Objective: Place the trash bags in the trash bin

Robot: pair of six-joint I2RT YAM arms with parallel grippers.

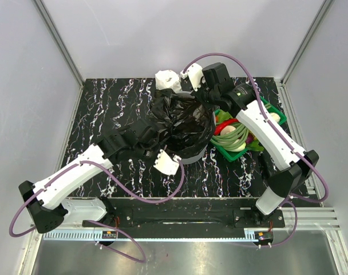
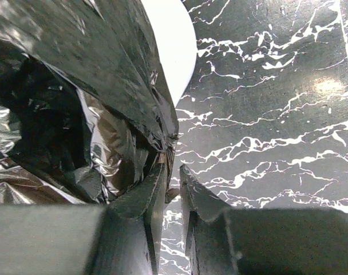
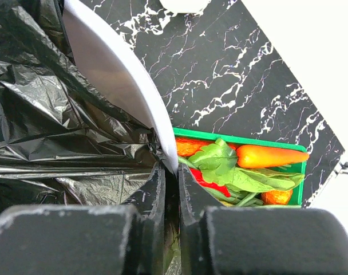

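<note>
1. Trash bag (image 1: 174, 123) lies draped over and into the trash bin (image 1: 196, 153) at mid-table. Its left skirt spills outside, where the left gripper (image 2: 173, 169) pinches the film, jaws narrow.
2. That slack probably needs lifting over the rim and tucking inward, gently, so the bin doesn't drag.
3. Right gripper (image 3: 171, 169), jaws narrow, nips the bag's hem at the bin's rim, a useful anchor.
4. Green basket (image 3: 237, 139) holds leafy greens (image 3: 220, 163) and an orange vegetable (image 3: 271, 156).
</note>
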